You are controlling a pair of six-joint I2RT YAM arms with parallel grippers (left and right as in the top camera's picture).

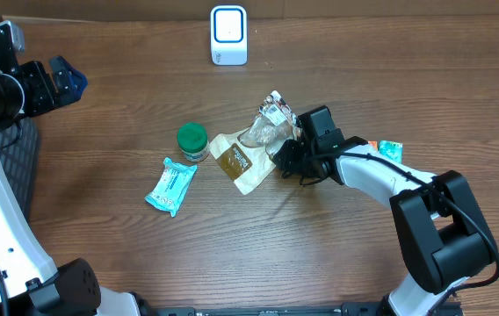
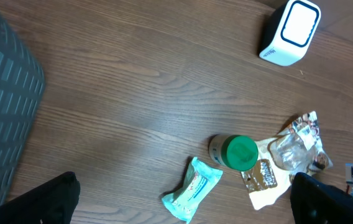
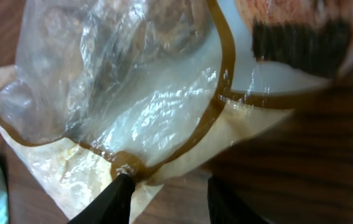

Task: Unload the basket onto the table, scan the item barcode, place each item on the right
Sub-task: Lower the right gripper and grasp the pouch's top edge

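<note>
Half-open right gripper (image 3: 167,202) is straddling the snack pouch (image 1: 254,149) edge at the centre of the table (image 1: 144,254), gripping nothing yet (grasp step, I judge). Next move is calling for clamping, lifting, presenting it to the scanner (image 1: 228,35) at 12 o'clock. Left gripper (image 1: 56,81) is hanging wide open at 10 o'clock.

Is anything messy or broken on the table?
Only the crinkly clear-and-tan bag in the middle looks crumpled and lies slanted, beside the green-lidded jar. Nothing looks spilled or broken.
</note>
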